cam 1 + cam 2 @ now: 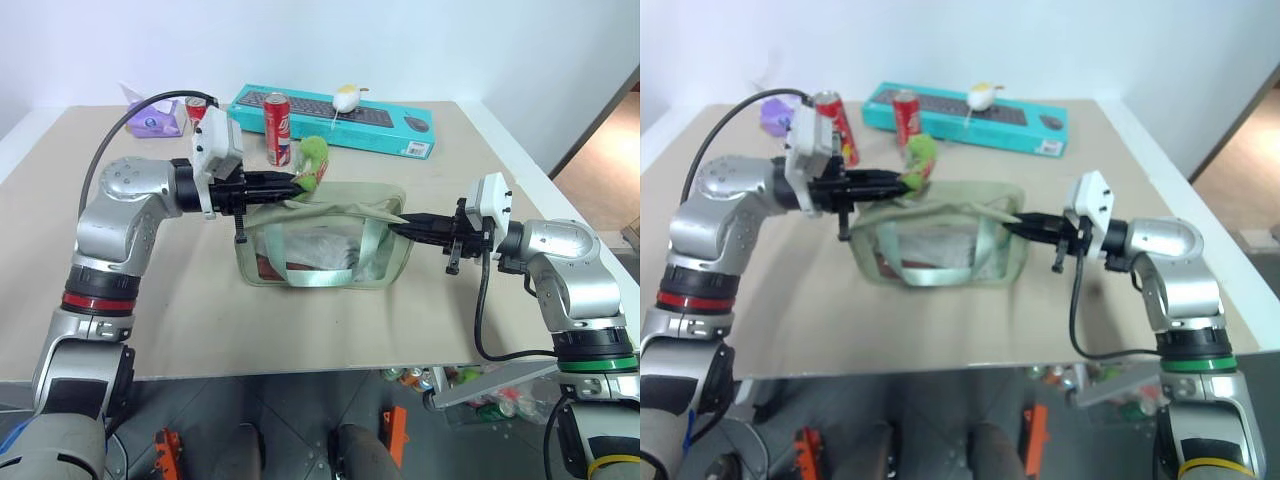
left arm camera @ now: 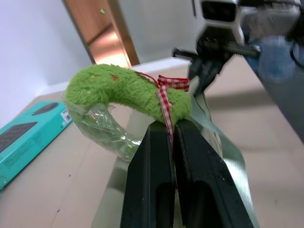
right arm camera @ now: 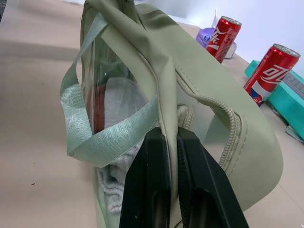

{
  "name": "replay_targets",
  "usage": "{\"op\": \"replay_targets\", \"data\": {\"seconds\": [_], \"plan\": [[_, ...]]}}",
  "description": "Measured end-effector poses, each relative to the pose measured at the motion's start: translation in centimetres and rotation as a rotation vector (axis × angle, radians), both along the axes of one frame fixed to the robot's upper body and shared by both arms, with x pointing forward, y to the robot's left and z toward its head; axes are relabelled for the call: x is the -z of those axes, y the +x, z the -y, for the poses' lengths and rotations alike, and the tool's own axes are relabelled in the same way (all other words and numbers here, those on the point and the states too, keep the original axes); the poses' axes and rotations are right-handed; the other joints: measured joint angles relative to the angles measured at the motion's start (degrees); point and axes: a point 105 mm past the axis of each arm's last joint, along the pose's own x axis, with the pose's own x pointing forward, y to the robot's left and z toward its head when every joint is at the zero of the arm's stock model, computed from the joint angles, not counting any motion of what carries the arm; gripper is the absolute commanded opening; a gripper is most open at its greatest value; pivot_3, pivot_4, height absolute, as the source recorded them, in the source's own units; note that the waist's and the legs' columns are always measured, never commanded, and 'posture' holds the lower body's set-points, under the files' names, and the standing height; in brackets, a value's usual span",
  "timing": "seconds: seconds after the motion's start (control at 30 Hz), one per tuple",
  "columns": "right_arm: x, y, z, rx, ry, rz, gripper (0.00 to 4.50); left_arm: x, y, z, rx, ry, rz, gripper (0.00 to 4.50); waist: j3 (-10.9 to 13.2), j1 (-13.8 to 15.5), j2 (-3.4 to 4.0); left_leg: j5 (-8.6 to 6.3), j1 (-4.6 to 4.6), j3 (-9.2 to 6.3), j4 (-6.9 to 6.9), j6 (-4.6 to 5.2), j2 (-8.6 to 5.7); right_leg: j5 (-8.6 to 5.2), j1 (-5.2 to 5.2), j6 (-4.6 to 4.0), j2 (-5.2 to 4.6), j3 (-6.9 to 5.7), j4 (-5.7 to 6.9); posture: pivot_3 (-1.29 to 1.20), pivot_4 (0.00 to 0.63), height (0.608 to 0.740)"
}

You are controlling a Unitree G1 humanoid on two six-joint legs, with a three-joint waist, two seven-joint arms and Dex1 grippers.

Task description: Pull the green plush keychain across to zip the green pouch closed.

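Note:
The green pouch (image 1: 322,245) stands in the middle of the table, sage fabric with a clear window and a strap (image 3: 90,142). Its zipper (image 3: 227,114) runs along the top. The green plush keychain (image 1: 314,161), fuzzy with a red checked ribbon (image 2: 166,95), sticks up above the pouch's left end. My left gripper (image 2: 172,127) is shut on the keychain at its ribbon end and points level toward the right. At the pouch's right end my right gripper (image 3: 169,137) is shut on the fabric edge, and the right gripper (image 1: 397,229) faces the left one.
Behind the pouch stand two red soda cans (image 1: 277,128) (image 1: 197,106). A teal keyboard box (image 1: 335,118) with a small white-and-yellow object (image 1: 346,97) on it lies at the back, and a purple tissue pack (image 1: 152,118) at the back left. The table's front edge (image 1: 300,368) is near.

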Motion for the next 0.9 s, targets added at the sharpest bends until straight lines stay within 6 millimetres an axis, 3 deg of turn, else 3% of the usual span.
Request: {"op": "replay_targets", "data": {"seconds": [0.13,0.53,0.73,0.9], "plan": [[0.0,0.0,0.0,0.003,-0.004,0.002,0.0,1.0,-0.1,-0.2,0.043,0.093,-0.012,0.06,0.0,0.0,0.0,0.0,-0.01,0.0,0.02,0.0,0.0,0.0,0.0,0.01,0.0,0.0,0.0,0.0,0.15,0.74],[0.0,0.0,-0.1,0.0,-0.003,0.011,0.0,-0.6,0.7,-0.5,0.077,0.146,-0.017,4.04,0.0,0.0,0.0,0.0,-0.01,0.0,0.02,0.0,0.01,0.0,-0.01,0.01,0.01,0.0,0.0,0.0,0.15,0.74],[0.0,0.0,-0.3,-0.009,0.0,0.017,0.0,-2.2,0.1,-2.7,0.028,0.106,-0.027,4.04,0.0,-0.4,0.01,-0.01,-0.01,-0.01,0.0,0.01,0.04,-0.01,-0.03,-0.01,0.03,0.01,0.02,0.0,0.15,0.74],[0.1,0.0,-0.4,-0.013,-0.003,0.015,0.0,-0.3,-1.4,-5.3,-0.083,0.038,-0.149,4.04,0.0,-0.9,0.02,-0.03,-0.02,-0.03,0.0,0.05,0.07,-0.05,-0.02,0.0,0.03,-0.01,0.04,0.0,0.15,0.74]]}}
